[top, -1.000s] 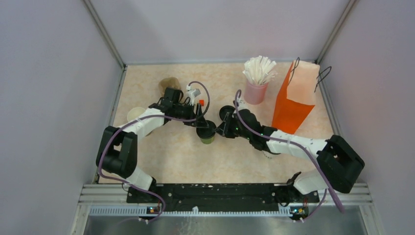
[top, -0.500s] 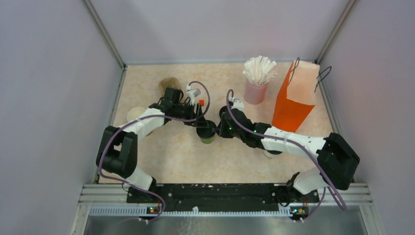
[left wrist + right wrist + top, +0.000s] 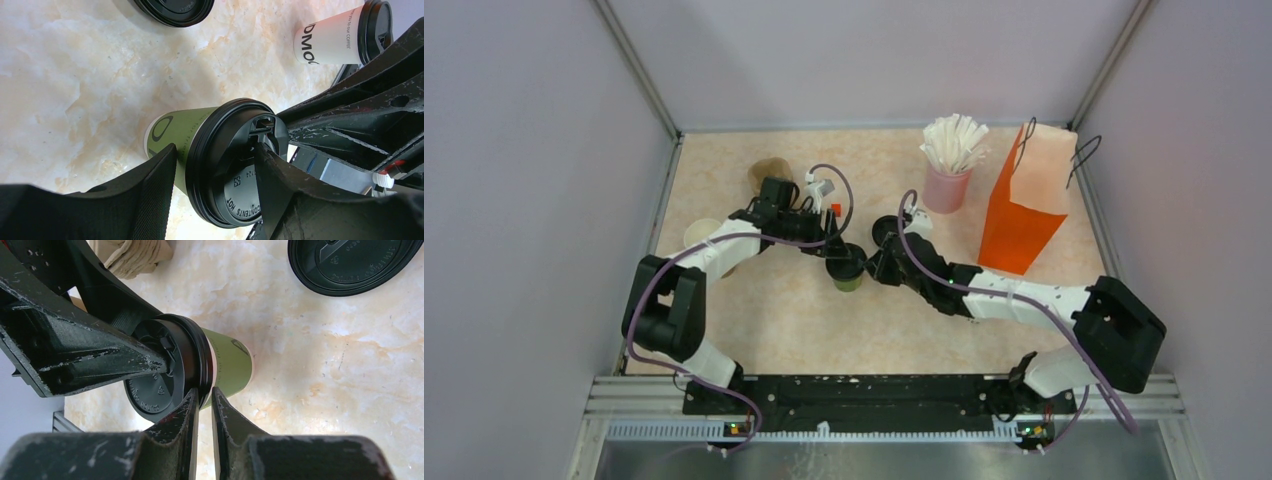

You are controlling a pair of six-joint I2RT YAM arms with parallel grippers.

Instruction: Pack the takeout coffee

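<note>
The upright takeout coffee sits between both arms, the left hand clasping it while the right hand, nearly closed, pinches the lid rim.

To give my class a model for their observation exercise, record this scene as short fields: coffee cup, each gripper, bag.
cup: green paper cup with round black plastic lid, upright on table
left gripper: fingers either side of cup, gripping it
right gripper: nearly closed, tips pinching lid's rim
bag: tall orange paper bag, standing far right, cup not inside
</note>
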